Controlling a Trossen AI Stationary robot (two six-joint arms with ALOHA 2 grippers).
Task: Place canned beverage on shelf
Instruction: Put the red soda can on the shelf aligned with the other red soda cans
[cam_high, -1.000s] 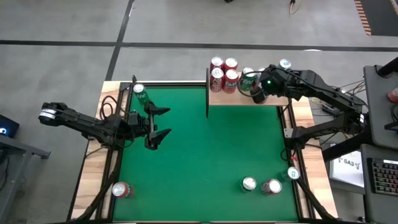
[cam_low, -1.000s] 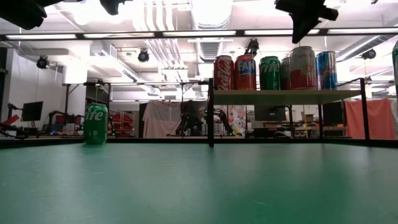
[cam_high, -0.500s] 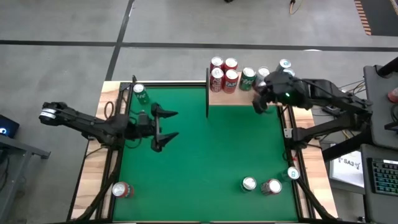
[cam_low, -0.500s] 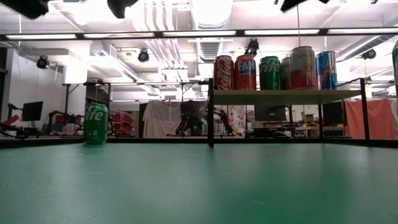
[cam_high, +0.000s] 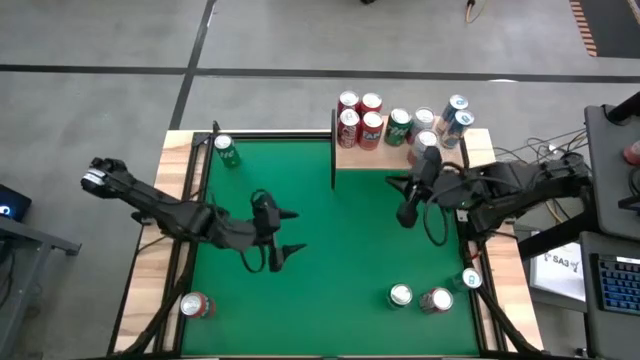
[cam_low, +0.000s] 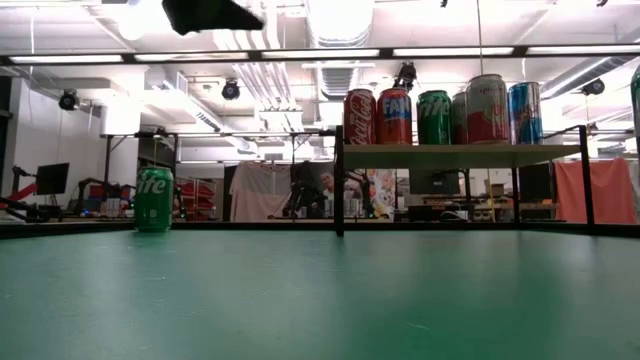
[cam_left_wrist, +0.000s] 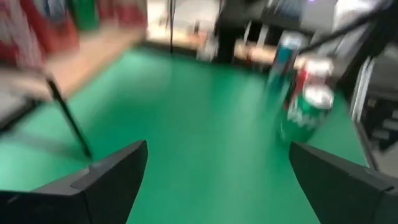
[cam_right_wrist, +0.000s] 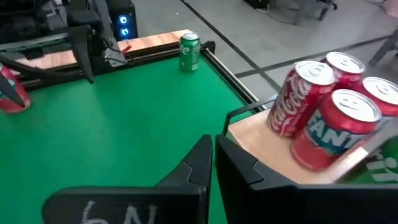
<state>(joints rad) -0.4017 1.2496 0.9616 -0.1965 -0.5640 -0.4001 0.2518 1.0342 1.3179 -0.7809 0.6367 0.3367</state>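
Both arms have shifted since a second ago: the left gripper has swung from near the table's left edge out toward the middle of the green felt, and the right gripper has drawn back off the shelf and now hangs over the felt just in front of it.

At the table's far-left corner a green Sprite can stands upright, untouched. At the near-left corner a red can stands upright by the wooden border. The left gripper's jaws stand wide apart and hold nothing; its wrist view faces the cluster of cans at the near-right corner, which suggests that arm is lining up for its next pick.

The shelf sits at the far edge, right of centre, raised on black posts. Along it stand a Coca-Cola can, a Fanta can, a green can, a red-and-silver can and a blue can, with more red cans behind; all are upright and packed close, leaving room only toward the right end. The right gripper's fingers are pressed together with nothing between them, so its can seems delivered and the arm is clear of the row.

At the near-right corner three cans wait: a silver-topped can, a red one touching it, and a green one by the right edge. By that count the task looks well advanced.
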